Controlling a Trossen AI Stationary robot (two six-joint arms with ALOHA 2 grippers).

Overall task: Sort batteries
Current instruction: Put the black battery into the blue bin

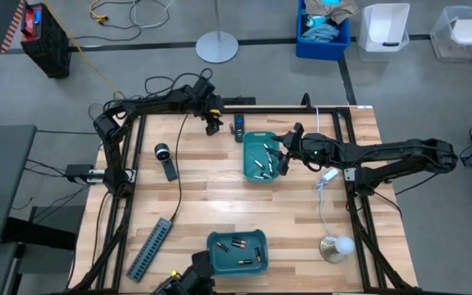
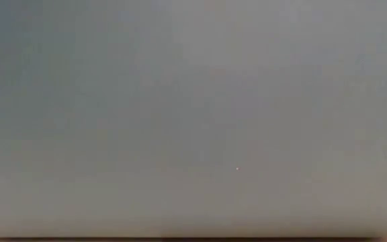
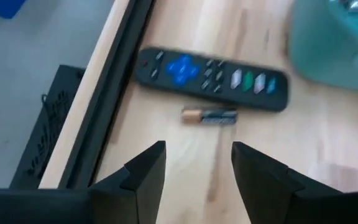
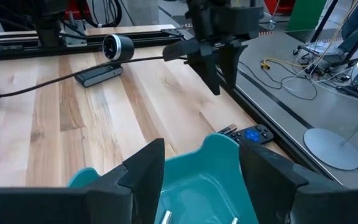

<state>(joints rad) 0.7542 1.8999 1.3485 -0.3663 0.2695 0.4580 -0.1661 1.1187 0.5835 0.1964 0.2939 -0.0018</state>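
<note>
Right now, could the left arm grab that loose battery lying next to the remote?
Probably yes. The left gripper is open and sits just short of the battery, which lies alone on bare wood. The remote lies beyond it, seemingly just apart, so nothing blocks the approach.

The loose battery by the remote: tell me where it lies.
In the left wrist view the battery lies flat on the wooden table, just beside the black remote, ahead of the open left pincer.

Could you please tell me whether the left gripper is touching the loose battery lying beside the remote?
Apart. The left wrist view shows bare wood between the left gripper and the battery, which lies beside the remote.
</note>
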